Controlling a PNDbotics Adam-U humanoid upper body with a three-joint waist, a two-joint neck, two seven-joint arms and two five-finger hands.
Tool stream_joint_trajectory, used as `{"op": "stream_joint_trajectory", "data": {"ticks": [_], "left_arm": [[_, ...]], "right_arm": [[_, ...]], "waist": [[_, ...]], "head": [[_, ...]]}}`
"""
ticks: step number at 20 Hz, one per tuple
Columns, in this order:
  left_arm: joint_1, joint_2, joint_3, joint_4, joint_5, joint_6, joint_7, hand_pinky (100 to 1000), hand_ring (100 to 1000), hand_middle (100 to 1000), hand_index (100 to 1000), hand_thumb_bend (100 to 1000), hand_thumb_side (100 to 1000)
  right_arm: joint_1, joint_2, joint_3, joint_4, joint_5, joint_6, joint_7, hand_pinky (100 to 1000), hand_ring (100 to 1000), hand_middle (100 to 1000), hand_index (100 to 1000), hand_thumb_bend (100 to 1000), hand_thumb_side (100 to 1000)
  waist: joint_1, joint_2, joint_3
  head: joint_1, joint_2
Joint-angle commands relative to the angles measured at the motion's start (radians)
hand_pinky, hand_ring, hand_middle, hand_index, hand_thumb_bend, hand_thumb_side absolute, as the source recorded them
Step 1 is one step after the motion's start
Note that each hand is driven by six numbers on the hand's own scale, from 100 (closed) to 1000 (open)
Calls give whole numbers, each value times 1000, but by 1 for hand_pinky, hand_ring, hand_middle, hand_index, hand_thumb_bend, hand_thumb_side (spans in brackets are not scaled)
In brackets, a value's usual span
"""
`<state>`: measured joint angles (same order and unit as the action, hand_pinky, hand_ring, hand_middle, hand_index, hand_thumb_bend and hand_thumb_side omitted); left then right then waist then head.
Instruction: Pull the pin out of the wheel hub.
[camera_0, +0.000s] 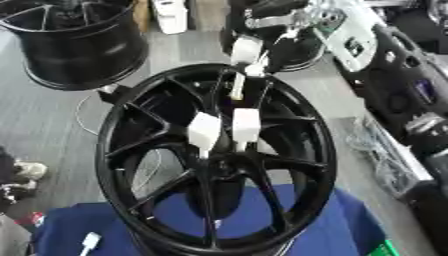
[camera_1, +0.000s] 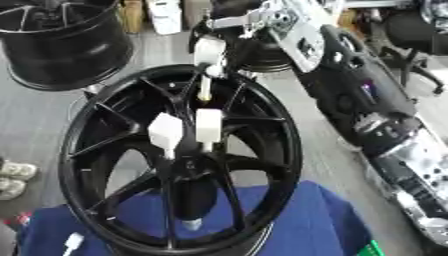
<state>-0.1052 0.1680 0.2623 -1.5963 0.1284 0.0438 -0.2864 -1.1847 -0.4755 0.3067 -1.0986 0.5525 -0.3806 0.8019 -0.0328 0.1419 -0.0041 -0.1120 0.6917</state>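
Left eye view: black spoked wheel (camera_0: 214, 160) lies face up on a blue cloth (camera_0: 341, 225), face tilted toward the camera. Two white blocky pins (camera_0: 205, 131) sit side by side in the hub just above centre, each with a thin stem running down into the hub. Right arm (camera_0: 385, 75) comes in from the upper right; right hand (camera_0: 254, 55) is above the rim's top edge, fingertips pinched on a third pin (camera_0: 237, 87), a blocky white one with a thin stem that hangs down inside the rim, clear of the two at the hub. Second black wheel (camera_0: 74, 45) stands upper left on the grey floor, well apart. A thin cable (camera_0: 83, 117) loops on the floor beside the left rim. Small white plug-shaped piece (camera_0: 90, 241) lies on the cloth at lower left. Green corner (camera_0: 382, 248) at the bottom right edge. Shoes (camera_0: 26, 171) at the left edge. No readable writing or labels. Right eye view: same layout, shifted left. Shows more of the arm: forearm (camera_1: 372, 95) and its silver joint (camera_1: 411, 165) run down the right side, hiding the floor behind. A pale stub (camera_1: 191, 223) shows low behind the spokes, not clear in the other view. Pinch on the third pin reads the same here. Left hand shows in neither view.
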Motion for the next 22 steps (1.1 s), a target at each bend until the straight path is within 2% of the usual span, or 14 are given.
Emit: {"op": "stream_joint_trajectory", "data": {"ticks": [1, 3, 6, 9, 11, 14, 15, 17, 18, 19, 21, 22], "left_arm": [[-3, 29, 9, -12, 0, 1, 7, 742, 508, 550, 720, 599, 654], [0, 33, 13, -13, -1, 1, 12, 741, 508, 550, 721, 598, 654], [2, 38, 19, -15, -1, 0, 18, 741, 508, 550, 720, 597, 654], [2, 38, 25, -19, 0, -1, 24, 741, 508, 550, 720, 597, 654], [3, 37, 29, -22, 0, -2, 28, 740, 508, 550, 721, 597, 654], [6, 36, 38, -26, 1, -5, 37, 740, 508, 549, 720, 596, 654], [6, 37, 40, -28, 2, -6, 39, 740, 508, 549, 720, 596, 654], [6, 36, 45, -31, 2, -7, 45, 739, 508, 549, 720, 596, 654], [6, 35, 45, -32, 2, -8, 47, 739, 508, 549, 720, 596, 653], [6, 34, 45, -33, 2, -7, 47, 739, 508, 549, 720, 596, 653], [4, 31, 43, -35, 2, -7, 46, 739, 508, 549, 720, 596, 653], [3, 30, 42, -36, 3, -8, 45, 738, 508, 549, 720, 596, 653]], "right_arm": [[-16, -111, -78, -71, -62, -63, 85, 567, 264, 335, 784, 100, 141], [19, -196, -142, -115, -110, -20, 41, 575, 255, 330, 770, 100, 100], [120, -331, -274, -172, -161, 60, -76, 575, 243, 326, 754, 100, 100], [273, -448, -428, -184, -191, 145, -228, 563, 231, 316, 737, 100, 100], [380, -495, -515, -162, -196, 197, -328, 556, 230, 314, 727, 100, 100], [547, -518, -631, -50, -195, 275, -515, 548, 235, 315, 715, 100, 100], [588, -519, -650, 9, -189, 297, -582, 549, 237, 316, 716, 100, 100], [658, -515, -662, 182, -180, 355, -719, 575, 312, 389, 745, 100, 126], [683, -508, -653, 291, -195, 383, -789, 606, 416, 486, 779, 100, 168], [701, -500, -632, 398, -223, 401, -850, 650, 503, 585, 812, 100, 254], [732, -470, -564, 604, -311, 410, -912, 730, 682, 786, 868, 100, 640], [743, -454, -527, 686, -360, 401, -920, 750, 736, 836, 880, 100, 741]], "waist": [[-2, -22, -9], [-7, -22, -18], [-11, -19, -28], [-10, -14, -35], [-8, -10, -37], [-4, -4, -41], [-3, -3, -41], [-1, 0, -40], [-1, 2, -38], [-1, 3, -35], [2, 7, -28], [4, 9, -26]], "head": [[14, -6], [21, -5], [27, -6], [29, -10], [31, -12], [36, -17], [35, -18], [33, -19], [29, -19], [25, -20], [18, -22], [17, -22]]}}
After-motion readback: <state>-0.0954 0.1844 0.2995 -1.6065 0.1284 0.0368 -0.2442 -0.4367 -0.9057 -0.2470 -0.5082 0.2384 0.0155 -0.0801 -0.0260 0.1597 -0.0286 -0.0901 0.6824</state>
